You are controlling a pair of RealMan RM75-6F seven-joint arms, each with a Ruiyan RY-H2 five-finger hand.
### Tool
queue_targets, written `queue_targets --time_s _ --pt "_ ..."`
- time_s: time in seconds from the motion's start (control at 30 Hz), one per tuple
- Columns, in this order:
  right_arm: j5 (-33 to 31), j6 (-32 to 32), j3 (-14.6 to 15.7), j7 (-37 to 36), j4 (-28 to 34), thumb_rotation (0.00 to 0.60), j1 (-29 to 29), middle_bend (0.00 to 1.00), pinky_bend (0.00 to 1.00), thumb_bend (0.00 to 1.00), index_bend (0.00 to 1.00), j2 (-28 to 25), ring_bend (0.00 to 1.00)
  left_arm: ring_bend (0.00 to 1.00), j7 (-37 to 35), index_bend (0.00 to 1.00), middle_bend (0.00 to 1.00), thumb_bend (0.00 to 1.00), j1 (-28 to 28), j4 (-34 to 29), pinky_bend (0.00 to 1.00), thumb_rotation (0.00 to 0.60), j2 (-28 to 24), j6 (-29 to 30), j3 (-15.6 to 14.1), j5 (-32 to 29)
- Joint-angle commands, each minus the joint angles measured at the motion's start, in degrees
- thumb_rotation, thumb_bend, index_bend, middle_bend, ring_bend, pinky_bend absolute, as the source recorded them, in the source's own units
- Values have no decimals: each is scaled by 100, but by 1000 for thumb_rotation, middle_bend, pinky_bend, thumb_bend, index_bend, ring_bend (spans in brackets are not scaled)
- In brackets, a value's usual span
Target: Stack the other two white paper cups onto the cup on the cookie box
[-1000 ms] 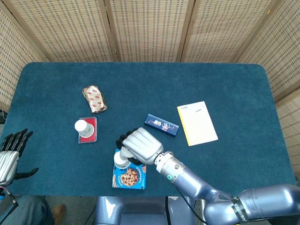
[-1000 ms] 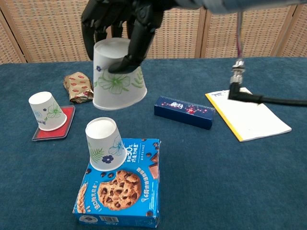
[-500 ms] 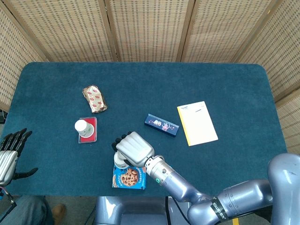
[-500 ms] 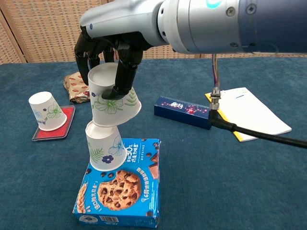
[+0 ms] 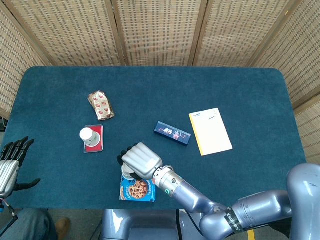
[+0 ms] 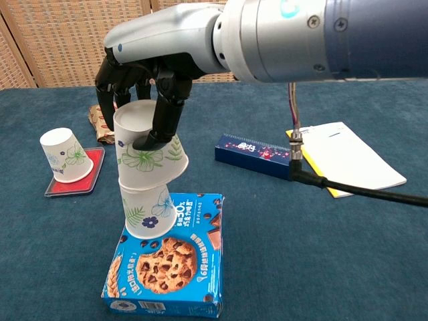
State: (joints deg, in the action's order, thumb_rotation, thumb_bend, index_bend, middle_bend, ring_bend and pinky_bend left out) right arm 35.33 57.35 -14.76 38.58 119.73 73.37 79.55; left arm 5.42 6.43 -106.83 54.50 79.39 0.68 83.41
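My right hand (image 6: 144,93) (image 5: 140,160) grips an upside-down white paper cup (image 6: 148,144) with green flowers and holds it slightly tilted over a second upside-down cup (image 6: 146,210), its rim down over that cup's top. The lower cup stands on the blue cookie box (image 6: 167,264) (image 5: 138,190). A third white cup (image 6: 63,155) (image 5: 87,135) sits upside down on a red card (image 6: 90,170) at the left. My left hand (image 5: 11,165) hovers at the table's left edge, fingers spread and holding nothing.
A wrapped snack (image 6: 107,122) (image 5: 101,105) lies behind the red card. A dark blue flat box (image 6: 257,156) (image 5: 172,133) and a yellow-edged notepad (image 6: 348,157) (image 5: 210,131) lie to the right. A black cable (image 6: 361,188) crosses the notepad's near corner.
My right hand has carried the cup down and to the left, from the air behind the box onto the top of the cup on the cookie box.
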Motion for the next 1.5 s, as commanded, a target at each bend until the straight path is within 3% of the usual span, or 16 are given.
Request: queue_targets --time_s 0.03,0.23,0.3,0.37,0.4,0.43,0.53,1.03,1.23,1.37,1.5 --pt "-53 -79 -21 -75 -70 600 62 486 480 508 446 10 446 0 15 0 0 0 19 2 0 600 5 -33 9 -30" --pt "-87 -71 -12 -196 -156 600 103 477 480 456 442 75 442 0 26 0 0 0 32 -4 0 600 6 -53 10 -54" --pt "-62 -68 13 -206 -182 600 115 425 461 309 362 93 404 0 24 0 0 0 32 -5 0 600 5 -53 7 -53" --pt "-107 -118 48 -206 -170 600 132 208 305 55 122 74 236 0 19 0 0 0 33 -7 0 600 3 -52 6 -52" --pt "-151 -158 55 -216 -154 600 144 132 239 7 57 53 174 0 16 0 0 0 33 -7 0 600 2 -50 6 -50" --pt "-182 -190 50 -235 -140 600 155 52 155 0 8 33 102 0 13 0 0 0 33 -8 0 600 1 -49 6 -49" --pt "57 -278 11 -411 -162 600 120 0 36 0 0 -6 8 0 -3 0 0 0 36 -1 0 600 -3 -53 5 -53" --pt "762 -222 233 -692 -184 600 -267 37 29 0 4 -717 3 0 68 0 0 0 47 -4 0 600 27 -62 1 -85" --pt "3228 131 864 -1388 -1055 600 -1092 56 29 0 23 -980 8 0 144 0 0 0 50 21 0 600 89 -55 10 -124" --pt "5408 1131 1592 -2432 -2768 600 -1805 56 29 0 25 -1116 9 0 262 0 0 0 140 111 0 600 192 -134 56 -142" --pt "5937 1662 1907 -3322 -3950 600 -2273 42 20 0 22 -1095 9 0 290 0 0 0 313 277 0 600 247 -247 194 -173"
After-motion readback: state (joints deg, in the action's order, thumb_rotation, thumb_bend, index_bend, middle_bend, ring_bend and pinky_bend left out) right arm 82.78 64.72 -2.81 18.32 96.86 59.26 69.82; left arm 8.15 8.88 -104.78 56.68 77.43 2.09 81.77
